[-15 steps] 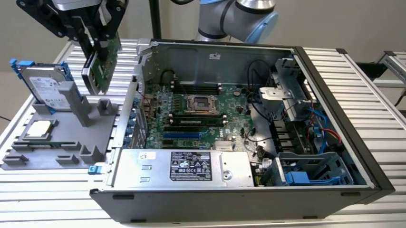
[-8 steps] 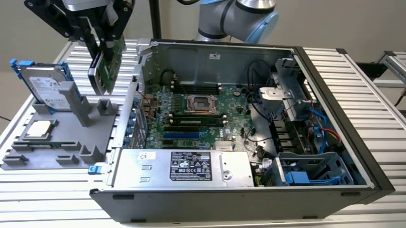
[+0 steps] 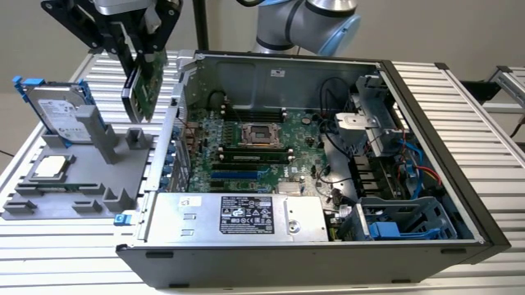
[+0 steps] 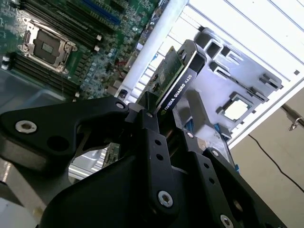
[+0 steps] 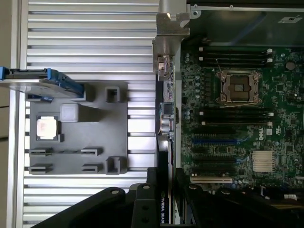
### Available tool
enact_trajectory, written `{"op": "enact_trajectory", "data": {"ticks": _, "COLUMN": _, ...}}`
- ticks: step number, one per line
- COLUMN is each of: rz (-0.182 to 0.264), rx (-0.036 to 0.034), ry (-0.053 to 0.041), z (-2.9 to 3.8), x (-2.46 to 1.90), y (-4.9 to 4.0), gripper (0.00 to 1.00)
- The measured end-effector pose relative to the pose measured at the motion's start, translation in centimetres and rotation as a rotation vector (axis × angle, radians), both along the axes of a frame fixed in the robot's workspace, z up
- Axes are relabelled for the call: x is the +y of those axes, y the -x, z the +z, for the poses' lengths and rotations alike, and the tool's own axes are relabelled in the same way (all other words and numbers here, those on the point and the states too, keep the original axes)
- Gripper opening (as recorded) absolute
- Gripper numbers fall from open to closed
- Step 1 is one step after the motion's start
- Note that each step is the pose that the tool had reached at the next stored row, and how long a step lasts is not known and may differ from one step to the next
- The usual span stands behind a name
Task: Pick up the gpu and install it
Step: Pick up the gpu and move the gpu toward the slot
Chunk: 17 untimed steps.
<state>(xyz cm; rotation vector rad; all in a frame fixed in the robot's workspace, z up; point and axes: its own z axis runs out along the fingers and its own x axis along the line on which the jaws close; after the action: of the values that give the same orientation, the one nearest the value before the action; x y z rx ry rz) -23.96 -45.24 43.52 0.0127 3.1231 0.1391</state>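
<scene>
So I'm holding the gpu (image 3: pixel 139 92) up in the air right now, my gripper (image 3: pixel 141 58) clamped on its upper edge, one black finger on each face of the card. In the second wrist view the gpu (image 4: pixel 178 78) is sticking out past my fingers (image 4: pixel 151 137), black cooler on one side and green board on the other. It's hanging on edge, a bit tilted, touching nothing but me. In the exterior view it's floating over the strip between the gray fixture (image 3: pixel 123 178) and the side wall of the open case (image 3: pixel 426 123), close to that wall's top rim but not on it. The card's lower corner is hanging to the side of the fixture's tall post with air in between. In the first wrist view the card's thin edge (image 5: pixel 164 209) is running nearly in line with the case wall, so that metal lip is the tightest thing near me. Inside the case, the motherboard (image 3: pixel 246 153) is lying wide open, with the CPU socket (image 3: pixel 260 134) up toward the back wall and the blue slot (image 3: pixel 233 177) below it, toward the power supply (image 3: pixel 238 215). Over on the fixture, the hard drive (image 3: pixel 53 110) is standing at the far end and the CPU chip (image 3: pixel 51 166) is lying flat, both well apart from the card. The slatted table (image 3: pixel 66 258) is carrying all of it.
</scene>
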Motion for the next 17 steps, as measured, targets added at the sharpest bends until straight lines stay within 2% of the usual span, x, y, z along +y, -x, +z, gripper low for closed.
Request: {"op": "enact_trajectory", "data": {"ticks": 17, "rz": 0.0, "rx": 0.0, "ry": 0.0, "z": 0.0, "x": 0.0, "y": -1.96, "gripper": 0.0}}
